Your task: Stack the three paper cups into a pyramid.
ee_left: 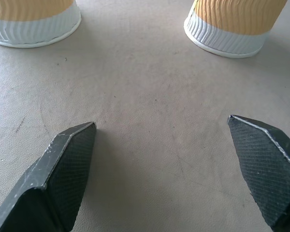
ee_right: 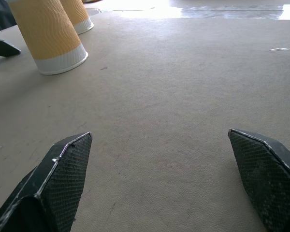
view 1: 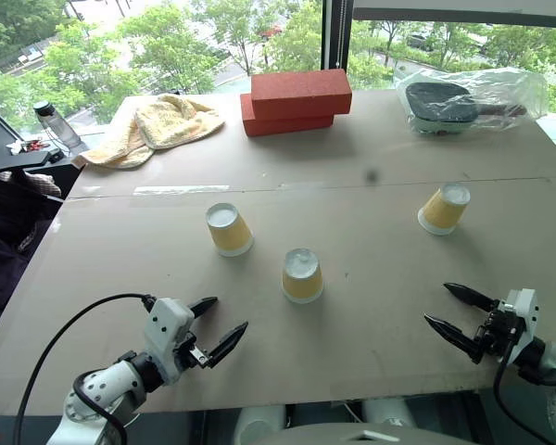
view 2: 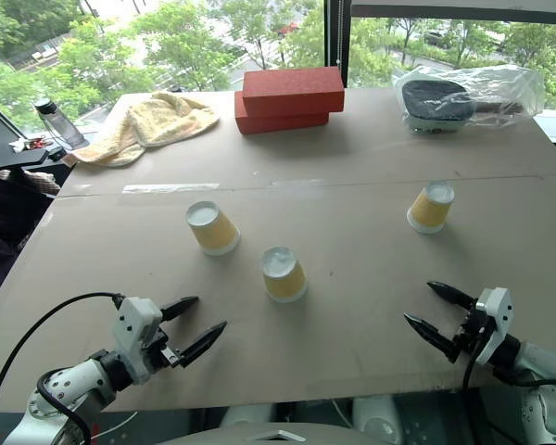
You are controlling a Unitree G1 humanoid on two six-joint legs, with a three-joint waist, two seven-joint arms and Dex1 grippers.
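Three yellow-orange paper cups stand upside down, apart from one another, on the brown table [view 1: 352, 185]: one at the left [view 1: 229, 229], one in the middle nearer me [view 1: 302, 275], one at the right [view 1: 443, 209]. My left gripper [view 1: 219, 324] hovers open near the front edge, below and left of the middle cup. My right gripper [view 1: 452, 310] is open too, near the front right, below the right cup. Two cup rims [ee_left: 36, 21] [ee_left: 234, 24] stand ahead of the left fingertips [ee_left: 70, 159]. The right wrist view has a cup [ee_right: 50, 36] off to one side.
Two stacked red bricks [view 1: 296, 100] lie at the back centre, a yellow towel [view 1: 157, 125] at the back left, a plastic bag with a dark object [view 1: 468, 100] at the back right. A bottle [view 1: 54, 125] stands beyond the table's left edge.
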